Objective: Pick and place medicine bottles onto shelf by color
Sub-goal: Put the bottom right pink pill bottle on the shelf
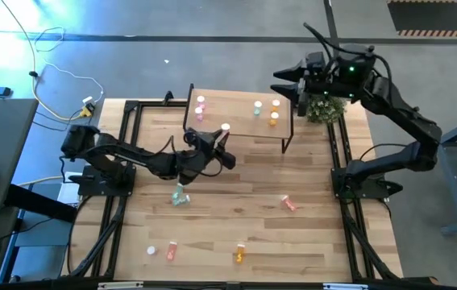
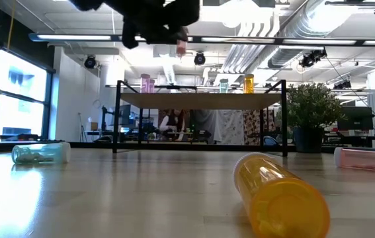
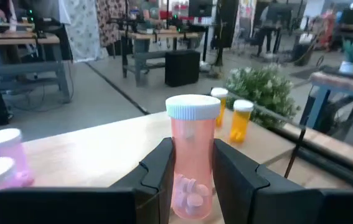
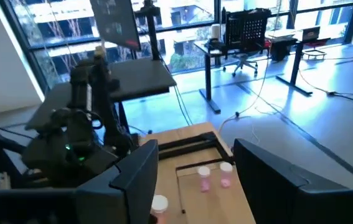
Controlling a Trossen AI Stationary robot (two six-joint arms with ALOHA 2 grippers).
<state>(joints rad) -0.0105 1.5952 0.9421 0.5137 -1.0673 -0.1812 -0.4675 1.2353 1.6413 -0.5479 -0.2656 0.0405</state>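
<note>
The shelf [image 1: 236, 127] stands at the table's far middle and bears two pink bottles [image 1: 200, 109], a green one [image 1: 257, 106] and two orange ones [image 1: 274, 111], all upright. My left gripper [image 1: 226, 140] is at the shelf's near edge, shut on a salmon-red bottle [image 3: 192, 155] with a white cap [image 1: 226, 127]. My right gripper [image 1: 280, 82] hangs open, high over the shelf's far right corner, with nothing between its fingers [image 4: 142, 174]. Green [image 1: 180, 196], salmon-red [image 1: 288, 203], pink [image 1: 171, 251] and orange [image 1: 239, 254] bottles lie on the tabletop. My left gripper pinches the lower half of the bottle's body [image 3: 192, 180] between its two fingers [image 3: 160, 165], which reach in level from the table's left and near side. The bottle stands upright, cap [image 3: 192, 107] up. Its base shows between the fingers. In the low view the bottle [image 2: 181, 45] hangs above shelf height.
A potted plant [image 1: 325, 109] stands just right of the shelf. Black frame rails [image 1: 123, 161] run along the table's left and right sides. The orange bottle [image 2: 280, 195] lies close to the table's near edge. Bare shelf board [image 3: 101, 149] shows between the pink and orange bottles.
</note>
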